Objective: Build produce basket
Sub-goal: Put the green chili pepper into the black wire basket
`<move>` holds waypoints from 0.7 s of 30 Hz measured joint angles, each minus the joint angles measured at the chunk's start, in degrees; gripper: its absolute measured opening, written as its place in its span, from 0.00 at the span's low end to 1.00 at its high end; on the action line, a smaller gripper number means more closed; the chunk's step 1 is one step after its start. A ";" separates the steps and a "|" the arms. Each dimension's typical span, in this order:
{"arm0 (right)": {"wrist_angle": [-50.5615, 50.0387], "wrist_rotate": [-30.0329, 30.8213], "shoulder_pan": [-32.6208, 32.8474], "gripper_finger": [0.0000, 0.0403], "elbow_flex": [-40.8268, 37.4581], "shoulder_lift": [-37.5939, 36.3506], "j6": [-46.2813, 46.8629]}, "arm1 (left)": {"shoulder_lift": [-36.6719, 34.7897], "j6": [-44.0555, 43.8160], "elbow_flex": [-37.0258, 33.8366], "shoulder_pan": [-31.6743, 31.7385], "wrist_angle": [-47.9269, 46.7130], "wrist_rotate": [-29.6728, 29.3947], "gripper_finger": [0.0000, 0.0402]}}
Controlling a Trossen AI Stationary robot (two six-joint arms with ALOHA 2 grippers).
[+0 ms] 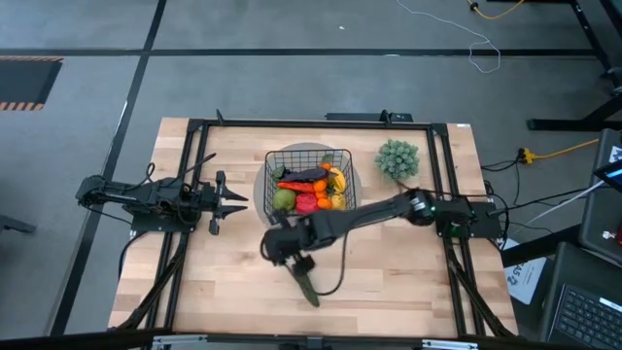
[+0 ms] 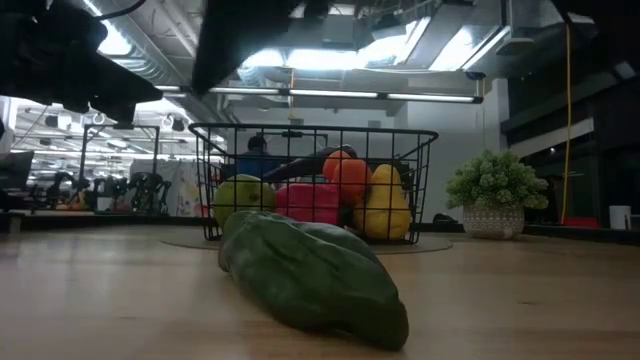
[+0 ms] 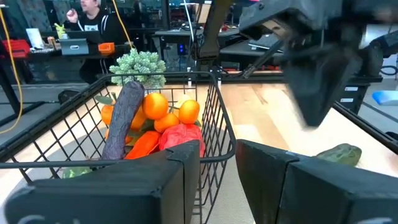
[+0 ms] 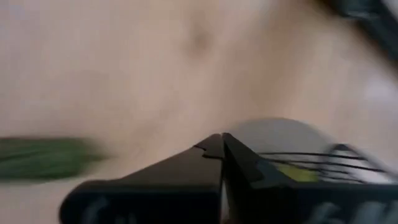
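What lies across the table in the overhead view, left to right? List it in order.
Left gripper → basket of produce → bushy plant. The right gripper and the cucumber sit in front of the basket, overlapping its span, so they have no clear place in the order.
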 joint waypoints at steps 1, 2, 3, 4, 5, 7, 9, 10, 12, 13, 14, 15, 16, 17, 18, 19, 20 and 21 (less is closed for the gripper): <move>-1.92 -6.04 -0.27 0.00 0.00 -1.37 1.08 | 0.02 -0.18 0.00 0.01 0.00 0.00 0.23; -4.26 -12.64 -0.34 0.00 0.02 -2.52 1.59 | 0.00 -0.20 0.00 0.01 0.02 -0.02 0.23; -6.47 -19.37 -0.21 0.00 0.08 -3.36 1.59 | 0.00 -0.20 0.00 -0.01 0.02 -0.01 0.23; -8.96 -25.29 0.25 0.00 0.11 -3.85 0.78 | 0.02 -0.20 -0.01 0.01 -0.01 0.00 0.23; -11.91 -30.20 0.86 0.00 0.12 -4.17 -0.83 | 0.01 -0.22 0.00 0.00 0.01 -0.01 0.23; -18.39 -36.85 2.25 0.00 -0.01 -4.32 -4.62 | 0.02 -0.24 0.00 0.00 0.00 0.00 0.23; -24.85 -40.21 3.46 0.00 -0.02 -4.37 -9.25 | 0.00 -0.27 0.00 0.01 0.02 -0.02 0.23; -28.04 -41.19 4.16 0.00 -0.02 -4.41 -11.15 | 0.00 -0.27 -0.01 0.01 0.01 0.00 0.23; -30.34 -43.55 5.42 0.00 -1.06 -4.49 -14.35 | 0.01 -0.30 0.00 -0.01 0.02 0.00 0.23; -29.83 -45.46 6.04 0.00 -1.83 -4.50 -15.81 | 0.01 -0.34 0.00 0.01 0.02 0.00 0.23; -29.22 -47.45 6.52 0.00 -2.37 -4.44 -17.33 | 0.01 -0.35 0.00 0.00 0.01 0.00 0.23; -27.94 -49.92 6.93 0.00 -2.92 -4.43 -18.67 | 0.02 -0.36 0.00 -0.01 0.02 0.00 0.23; -25.55 -52.30 7.22 0.00 -3.71 -4.46 -20.13 | 0.02 -0.39 0.00 0.00 0.02 0.00 0.23; -22.67 -53.73 7.42 0.00 -4.86 -4.59 -21.41 | 0.00 -0.42 0.00 -0.01 0.02 0.00 0.23; -20.20 -54.07 7.44 0.00 -6.03 -4.60 -22.11 | 0.02 -0.42 0.00 0.01 0.02 0.00 0.23; -17.96 -53.58 7.40 0.00 -7.22 -4.51 -22.42 | 0.02 -0.42 0.00 -0.01 0.02 0.00 0.23; -15.49 -52.77 7.22 0.00 -8.55 -4.42 -22.39 | 0.02 -0.44 0.00 0.01 0.02 0.00 0.23; -12.77 -52.24 6.93 0.00 -10.07 -4.41 -21.79 | 0.02 -0.44 0.00 0.01 0.02 0.00 0.23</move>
